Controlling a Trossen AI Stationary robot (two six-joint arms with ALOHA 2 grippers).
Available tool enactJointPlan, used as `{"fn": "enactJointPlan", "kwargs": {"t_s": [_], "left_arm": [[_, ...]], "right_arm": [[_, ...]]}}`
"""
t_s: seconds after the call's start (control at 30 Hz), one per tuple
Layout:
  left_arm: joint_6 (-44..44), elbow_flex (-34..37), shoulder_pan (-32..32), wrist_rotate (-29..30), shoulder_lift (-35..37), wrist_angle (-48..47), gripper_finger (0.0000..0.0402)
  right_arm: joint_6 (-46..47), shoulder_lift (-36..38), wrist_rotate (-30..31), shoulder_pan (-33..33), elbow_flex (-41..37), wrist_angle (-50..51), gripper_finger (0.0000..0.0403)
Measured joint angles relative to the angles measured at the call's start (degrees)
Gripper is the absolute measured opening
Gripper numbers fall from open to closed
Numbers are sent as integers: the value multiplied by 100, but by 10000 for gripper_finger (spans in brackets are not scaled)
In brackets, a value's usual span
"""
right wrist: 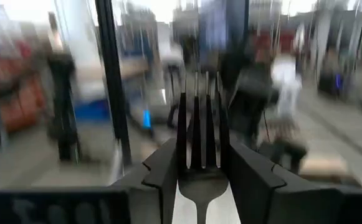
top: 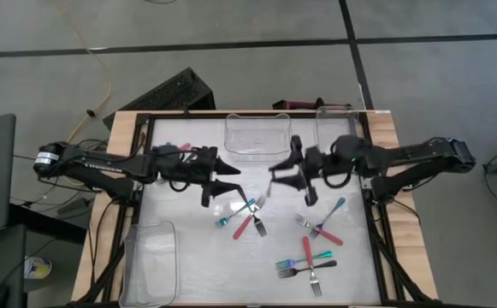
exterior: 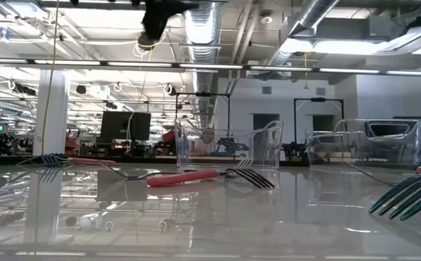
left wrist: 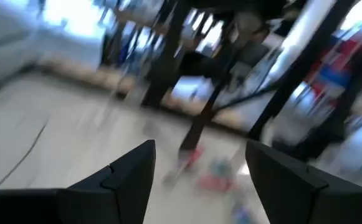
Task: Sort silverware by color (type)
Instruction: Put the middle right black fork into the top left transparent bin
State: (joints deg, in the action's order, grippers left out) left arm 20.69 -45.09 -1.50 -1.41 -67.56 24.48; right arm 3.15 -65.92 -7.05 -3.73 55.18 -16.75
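Note:
Several forks with red or teal handles lie flat on the table: one pair (top: 245,219), a second pair (top: 321,226), and a cluster (top: 308,262) toward the near edge. In the low view a red-handled fork (exterior: 196,176) lies mid-table. My right gripper (top: 275,171) hovers above the table's middle, shut on a silver-headed fork (right wrist: 198,149); its handle is hidden. My left gripper (top: 233,180) faces it from the left, open and empty; its fingers (left wrist: 131,177) stand wide apart. My right gripper pinches the fork between its two fingers at the base of the head (right wrist: 199,182). The fork stands across the fingers, with its tines (right wrist: 198,118) pointing up. The fork is lifted clear of the table.
Two clear plastic bins stand at the far edge, one in the middle (top: 257,135) and one to the right (top: 338,120). A third clear bin (top: 150,257) sits at the near left corner. The two grippers are close together above mid-table.

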Motion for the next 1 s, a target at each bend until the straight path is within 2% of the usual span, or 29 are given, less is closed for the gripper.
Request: {"fn": "enactJointPlan", "kwargs": {"t_s": [0.13, 0.23, 0.37, 0.47, 0.63, 0.83, 0.93, 1.0], "left_arm": [[-140, -2, -107, -155, -110, 1207, 236], [-92, -2, -105, -234, -110, 1400, 236], [-19, -2, -56, -507, -115, 1340, 236], [118, -2, 6, -871, -115, 1318, 236], [836, -2, 220, -2150, -113, 1118, 236], [1114, -2, 287, -2556, -115, 947, 232], [1142, -2, 286, -2743, -115, 972, 205], [1221, -2, 287, -2841, -115, 971, 171]], "right_arm": [[728, -398, -606, 218, 7, -1911, 148], [1174, -860, -787, 266, -4, -3012, 144], [1497, -1430, -813, 305, -1, -3879, 143], [1614, -1800, -811, 319, 108, -4003, 147], [1590, -2242, -971, 370, 495, -4070, 145], [1594, -2730, -1123, 394, 926, -4042, 147], [1625, -2848, -1329, 388, 1064, -4019, 149], [1680, -2905, -1495, 393, 1122, -4058, 148]]}}
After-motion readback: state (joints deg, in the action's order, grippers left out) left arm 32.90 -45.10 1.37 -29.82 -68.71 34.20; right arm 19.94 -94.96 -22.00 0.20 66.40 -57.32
